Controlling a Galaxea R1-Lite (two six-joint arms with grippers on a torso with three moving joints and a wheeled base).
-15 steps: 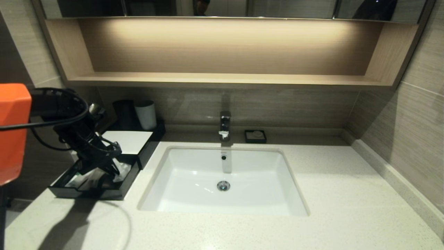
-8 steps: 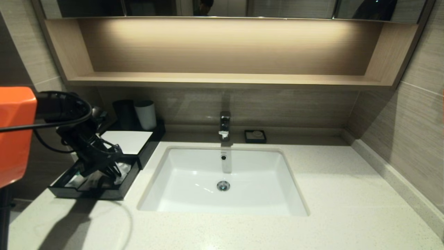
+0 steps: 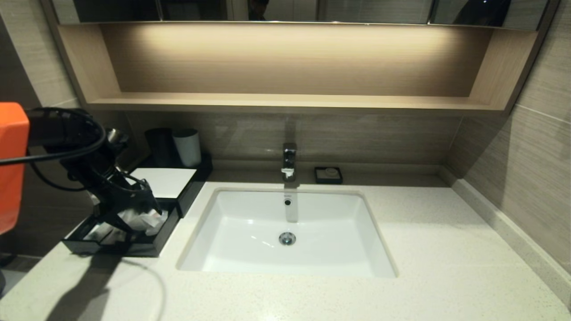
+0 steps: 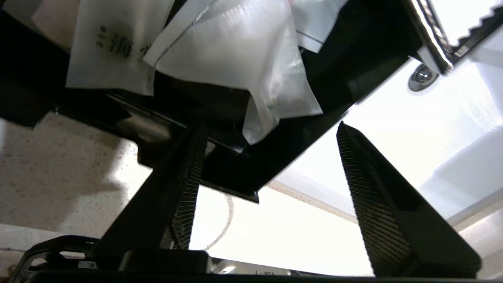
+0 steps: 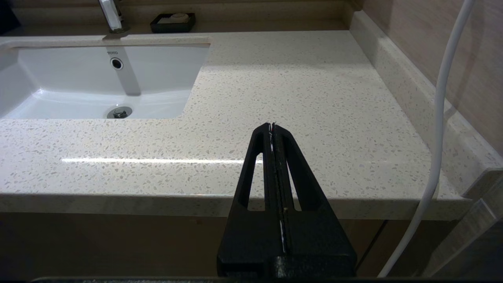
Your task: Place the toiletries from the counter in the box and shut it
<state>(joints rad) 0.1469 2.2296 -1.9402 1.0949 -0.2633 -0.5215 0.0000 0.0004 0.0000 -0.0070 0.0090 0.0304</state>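
The black box stands at the left of the counter (image 3: pixel 424 249), with its white top panel (image 3: pixel 163 182) and its drawer (image 3: pixel 147 249) pulled out toward me. Translucent sachets (image 3: pixel 149 219) lie in the drawer; in the left wrist view two sachets (image 4: pixel 232 59) overlap inside its black walls. I cannot make out the stick pack's green band. My left gripper (image 3: pixel 134 216) hangs just above the drawer's front corner (image 4: pixel 235 173), open and empty (image 4: pixel 271 125). My right gripper (image 5: pixel 272 125) is shut and empty, above the counter's front edge on the right.
A white sink basin (image 3: pixel 232 223) with a chrome faucet (image 3: pixel 289 161) is set in the counter. A pale cup (image 3: pixel 187 147) and a dark cup (image 3: pixel 159 145) stand behind the box. A small black soap dish (image 3: pixel 328 174) sits by the back wall. A wooden shelf (image 3: pixel 285 101) hangs above.
My left arm has shifted a little up and to the left over the drawer, and more of the sachets shows beside the fingers. Nothing else has moved.
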